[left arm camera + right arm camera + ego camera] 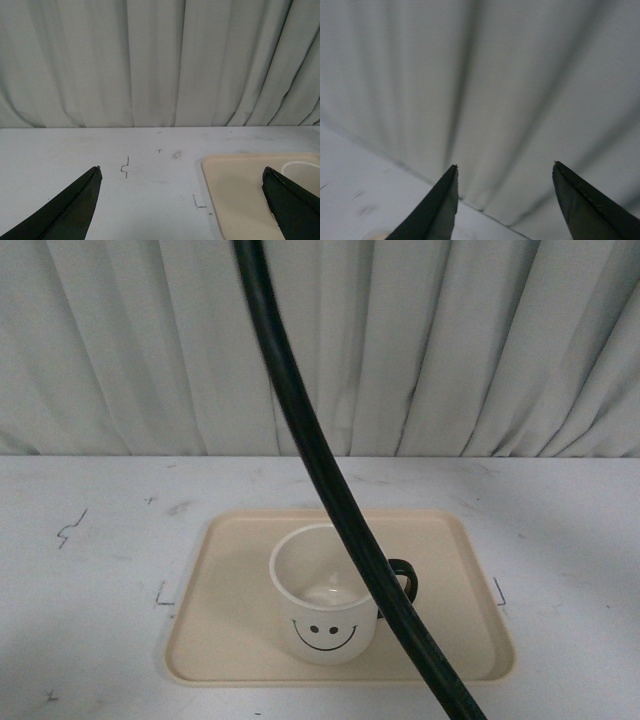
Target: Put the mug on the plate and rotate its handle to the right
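In the front view the white mug (325, 615) stands upright on the beige plate (230, 620), its smiley face toward the camera. Its black handle (404, 580) points right, partly hidden behind a cable. Neither arm shows in that view. In the left wrist view my left gripper (182, 170) is open over bare table, with the plate (235, 190) and a sliver of the mug's rim (302, 167) beside one fingertip (280, 187). My right gripper (505, 165) is open with nothing between its fingers, facing the curtain.
A thick black cable (320, 460) runs from the top of the front view down across the mug to the bottom edge. A pleated grey curtain (480, 340) closes off the back of the white table (90, 570). Small pen marks (70, 528) dot the tabletop.
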Robot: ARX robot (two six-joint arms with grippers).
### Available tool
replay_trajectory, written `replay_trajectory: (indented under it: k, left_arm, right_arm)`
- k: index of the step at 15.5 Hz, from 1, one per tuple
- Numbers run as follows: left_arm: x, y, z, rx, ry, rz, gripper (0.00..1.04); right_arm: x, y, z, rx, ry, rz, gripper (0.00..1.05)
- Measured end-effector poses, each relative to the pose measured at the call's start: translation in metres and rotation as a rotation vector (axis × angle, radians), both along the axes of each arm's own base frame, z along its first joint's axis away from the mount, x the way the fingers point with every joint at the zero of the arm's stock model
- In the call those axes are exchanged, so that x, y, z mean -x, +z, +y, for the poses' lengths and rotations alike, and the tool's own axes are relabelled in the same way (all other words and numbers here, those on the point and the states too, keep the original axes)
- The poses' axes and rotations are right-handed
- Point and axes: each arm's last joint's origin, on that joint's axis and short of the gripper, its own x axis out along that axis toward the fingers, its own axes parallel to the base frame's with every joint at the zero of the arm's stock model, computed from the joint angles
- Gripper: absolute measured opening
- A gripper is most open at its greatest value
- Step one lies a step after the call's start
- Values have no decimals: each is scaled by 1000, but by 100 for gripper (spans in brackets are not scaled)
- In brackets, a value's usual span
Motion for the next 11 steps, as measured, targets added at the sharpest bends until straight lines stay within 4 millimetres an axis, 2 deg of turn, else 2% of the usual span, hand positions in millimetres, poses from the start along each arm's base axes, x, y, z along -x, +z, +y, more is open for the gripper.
replay_trajectory:
  k: [1, 2, 3, 8, 10, 11]
  left_arm:
    - [0, 0, 0, 0, 0, 0, 98]
    - [0, 0, 0, 0, 0, 0, 98]
    - [0, 0, 0, 0, 0, 0, 98]
    - [0, 0, 0, 0, -1, 0, 98]
    - [0, 0, 0, 0, -1, 0, 98]
    - [0, 0, 0, 0, -1, 0, 98]
  right_arm:
    - [8, -26, -24, -86, -178, -20, 46]
    - [19, -62, -52, -134, -320, -13, 35]
    - [27, -77, -64, -150, -353, -6, 30]
    - [54, -98, -85, -185, -379, -14, 15]
    - [68, -97, -90, -208, -361, -43, 8]
    - [86, -90, -96, -243, -332, -92, 2]
